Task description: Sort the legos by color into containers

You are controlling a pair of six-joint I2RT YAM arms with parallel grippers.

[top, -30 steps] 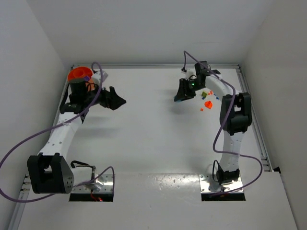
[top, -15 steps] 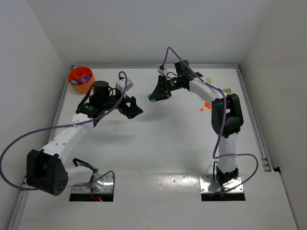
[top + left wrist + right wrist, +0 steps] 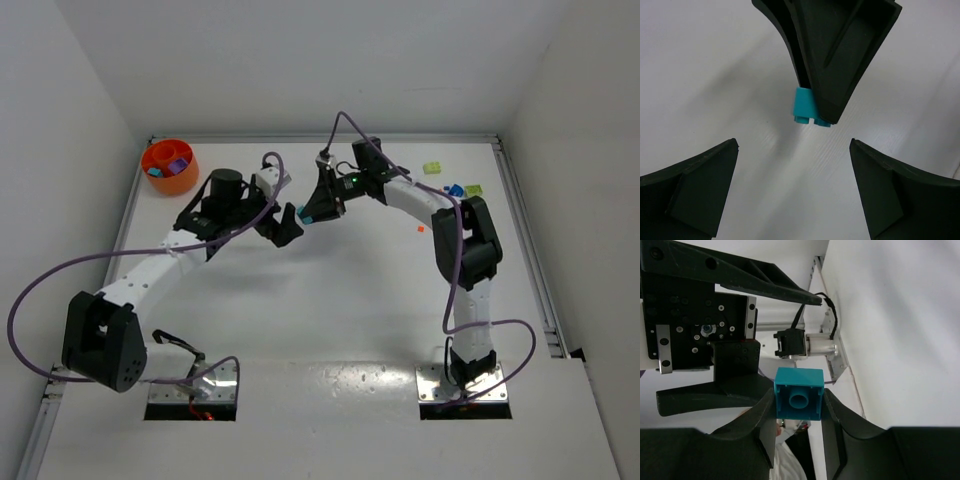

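My right gripper [image 3: 312, 212] is shut on a teal lego [image 3: 307, 217] above the middle of the table; the brick's hollow underside [image 3: 799, 393] faces the right wrist camera, pinched between both fingers. My left gripper [image 3: 286, 224] stands open right next to it, tips pointing at the brick. In the left wrist view the teal lego [image 3: 807, 107] hangs from the right gripper's tips just beyond my open left fingers [image 3: 705, 187], not between them. The orange bowl [image 3: 160, 183] sits at the far left corner with purple and blue legos inside.
Loose legos lie at the far right: a yellow-green one [image 3: 432, 168], a blue one [image 3: 455, 190], another yellow-green one [image 3: 473, 189] and a tiny red one [image 3: 421, 228]. A metal rail [image 3: 525, 230] runs along the table's right edge.
The right arm carried the teal lego left from the loose pile to the table's middle. The left arm swung right, away from the bowl, to meet it, still open.
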